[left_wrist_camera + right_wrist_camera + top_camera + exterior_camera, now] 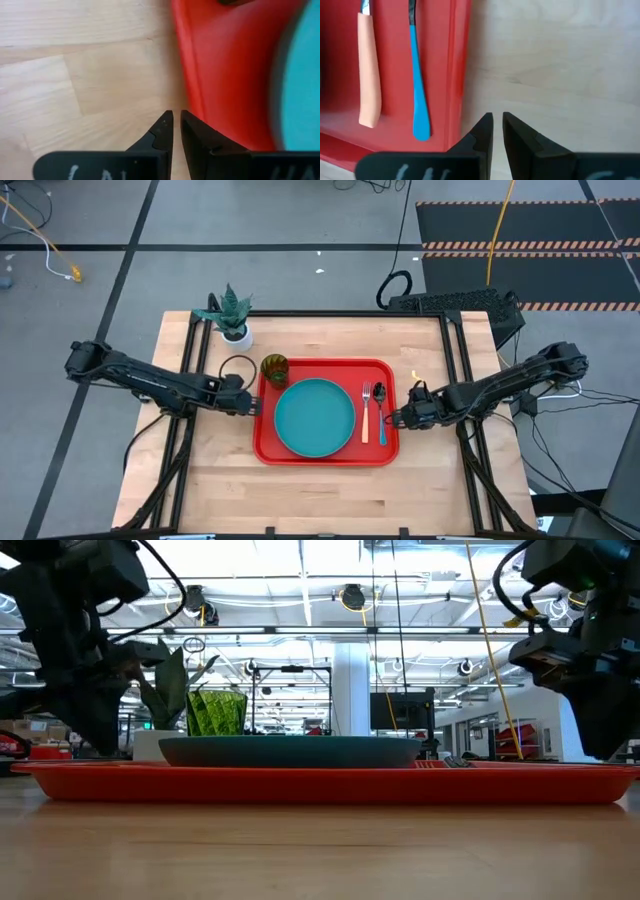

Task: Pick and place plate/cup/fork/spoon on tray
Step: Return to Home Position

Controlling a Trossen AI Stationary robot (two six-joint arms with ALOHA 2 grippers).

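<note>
The red tray (268,442) lies mid-table. On it rest the teal plate (315,417), the olive-green cup (275,368) upright in its far left corner, and, flat along its right side, the orange-handled fork (366,412) and blue-handled spoon (381,415). My left gripper (252,402) hangs over bare wood just outside the tray's left rim (187,75), pointing steeply down, shut but for a thin slit (176,125), nothing in it. My right gripper (397,420) hangs likewise outside the right rim (457,60), beside the spoon's handle (419,85), shut with a thin slit (497,125).
A white pot with a green plant (232,320) stands at the far left of the table. A black cable loop (235,365) on my left arm hangs above the table. A dark device (450,302) sits at the far right edge. Bare wood stretches along the near edge (320,500).
</note>
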